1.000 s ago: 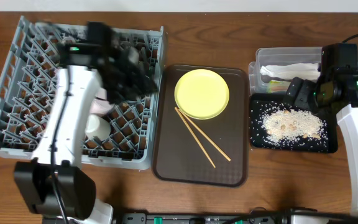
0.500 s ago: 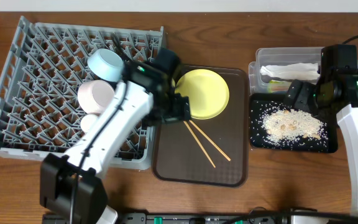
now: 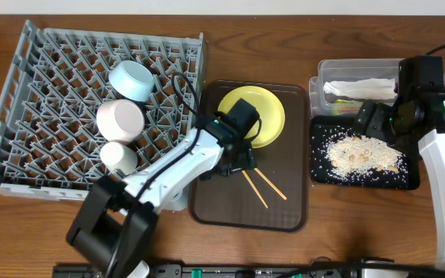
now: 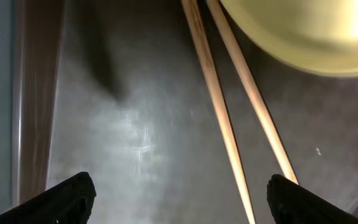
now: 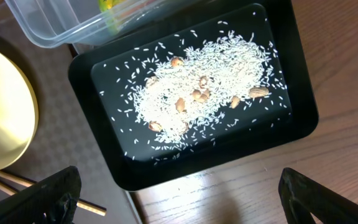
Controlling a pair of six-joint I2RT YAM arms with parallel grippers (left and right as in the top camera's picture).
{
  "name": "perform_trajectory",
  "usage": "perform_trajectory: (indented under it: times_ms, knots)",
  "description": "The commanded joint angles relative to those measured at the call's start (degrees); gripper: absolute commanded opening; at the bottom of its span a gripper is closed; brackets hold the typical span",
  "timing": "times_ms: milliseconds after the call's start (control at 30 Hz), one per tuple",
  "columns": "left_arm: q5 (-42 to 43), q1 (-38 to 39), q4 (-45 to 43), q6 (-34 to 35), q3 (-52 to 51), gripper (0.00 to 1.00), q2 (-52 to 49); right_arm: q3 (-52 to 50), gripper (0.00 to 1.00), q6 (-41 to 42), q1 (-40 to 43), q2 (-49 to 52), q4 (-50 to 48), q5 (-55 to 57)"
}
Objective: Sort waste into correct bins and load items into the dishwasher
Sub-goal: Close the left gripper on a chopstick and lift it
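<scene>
My left gripper (image 3: 236, 164) hangs open low over the brown tray, astride the upper ends of the chopsticks (image 3: 265, 185). In the left wrist view both chopsticks (image 4: 229, 124) run between its wide fingertips (image 4: 67, 199), beside the yellow plate (image 4: 309, 31). The yellow plate (image 3: 251, 116) lies on the tray. In the dishwasher (image 3: 37, 116) sit the light blue bowl (image 3: 132, 79), pale pink bowl (image 3: 120, 120) and cup (image 3: 119, 157). My right gripper (image 3: 368, 117) is open and empty above the black bin (image 5: 278, 124) holding rice scraps (image 5: 197, 93). The napkin (image 3: 359, 86) lies in the clear bin (image 3: 327, 73).
The brown serving tray (image 3: 207, 193) lies between the rack and the bins. A green wrapper (image 5: 107, 5) shows at the clear tub's edge. Bare wooden table (image 5: 260, 186) lies in front of the black tray.
My left arm has swung from the dish rack across to the brown tray and come down over the chopsticks. The bowls now show in the rack. The right arm has not moved.
</scene>
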State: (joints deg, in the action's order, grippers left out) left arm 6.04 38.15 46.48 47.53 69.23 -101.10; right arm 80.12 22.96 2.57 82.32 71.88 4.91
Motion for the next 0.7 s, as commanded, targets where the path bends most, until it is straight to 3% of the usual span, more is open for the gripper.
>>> perform_trajectory:
  times_ms: [0,400,667]
  knots:
    - [-3.98,0.02,-1.42,2.36,-0.63,0.91,-2.97,0.44,0.99,-0.79,0.09,-0.55,0.37,0.17]
    - [-3.93,0.35,-3.69,2.56,-0.66,0.91,-8.70,0.44,0.99,-0.79,0.09,-0.55,0.46,0.20]
    - [-3.89,0.46,-3.08,2.56,-0.68,0.68,-9.51,0.44,0.99,-0.79,0.09,-0.55,0.83,0.17]
